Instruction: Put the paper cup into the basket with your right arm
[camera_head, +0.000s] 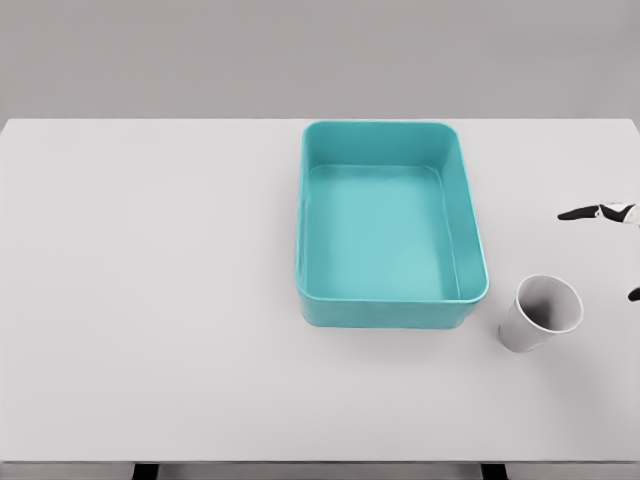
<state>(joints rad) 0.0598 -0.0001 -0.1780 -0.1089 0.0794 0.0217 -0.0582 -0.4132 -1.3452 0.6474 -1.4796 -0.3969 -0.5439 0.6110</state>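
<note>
On the white table (150, 300) before a grey wall, I see my right hand (612, 230) at the right edge, fingers spread, empty, near the paper cup (540, 313) beside the basket (470, 230).

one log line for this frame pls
right hand: at right edge, fingers spread, holding nothing | paper cup: upright on table, right of basket | basket: empty | left: not visible

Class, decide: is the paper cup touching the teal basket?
Apart. The head view shows a strip of white table between the paper cup and the teal basket.

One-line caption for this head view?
Right hand enters at right edge; paper cup stands beside empty teal basket.
</note>
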